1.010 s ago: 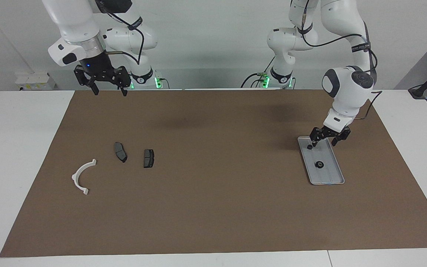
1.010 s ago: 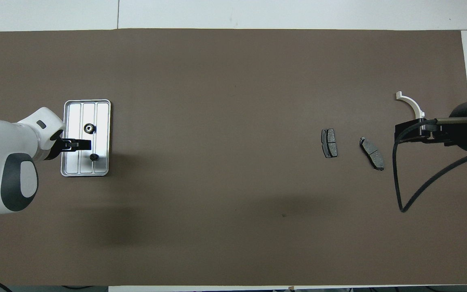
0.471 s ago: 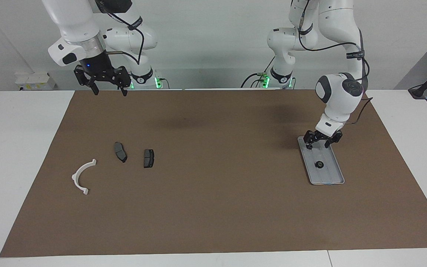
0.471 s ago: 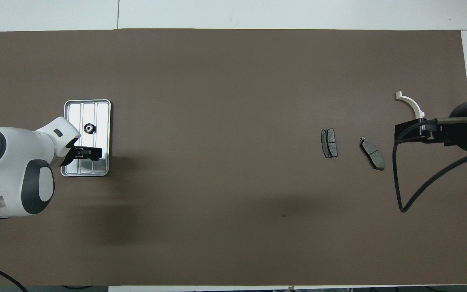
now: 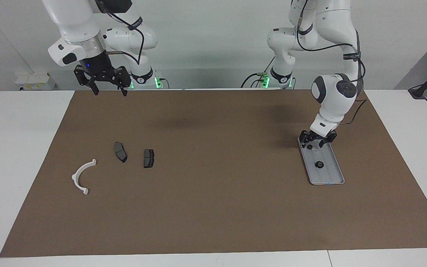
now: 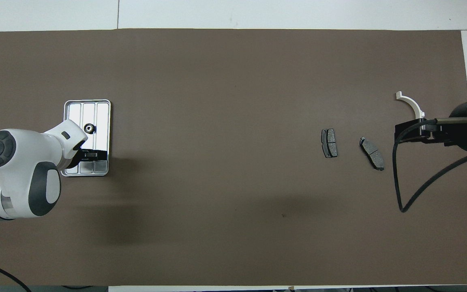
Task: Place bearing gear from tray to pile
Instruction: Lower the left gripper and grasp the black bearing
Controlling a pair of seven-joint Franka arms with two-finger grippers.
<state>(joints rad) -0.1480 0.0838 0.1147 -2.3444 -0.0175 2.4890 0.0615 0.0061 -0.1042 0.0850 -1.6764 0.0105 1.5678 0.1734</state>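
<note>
The silver tray (image 5: 331, 174) (image 6: 97, 110) lies on the brown mat at the left arm's end. Two small dark bearing gears rest in it. One, with a pale centre (image 5: 319, 164) (image 6: 89, 128), sits mid-tray. The other (image 5: 309, 147) is at the tray's end nearer the robots. My left gripper (image 5: 314, 143) (image 6: 92, 155) is low over that second gear, open, with a finger on each side, and it hides the gear from overhead. The pile is a white half-ring (image 5: 83, 176) (image 6: 411, 103) and two brake pads (image 5: 120, 152) (image 5: 148, 158). My right gripper (image 5: 109, 89) waits raised and open.
The brown mat (image 5: 213, 200) covers most of the white table. From overhead the right gripper (image 6: 411, 132) and its cable (image 6: 397, 178) overlap one end of the white half-ring. The brake pads (image 6: 371, 153) (image 6: 329, 143) lie apart from each other.
My left gripper has swung toward the right arm's end, over the tray's end nearer the robots, and settled around the small gear with its jaws slightly narrower. The right arm has not moved.
</note>
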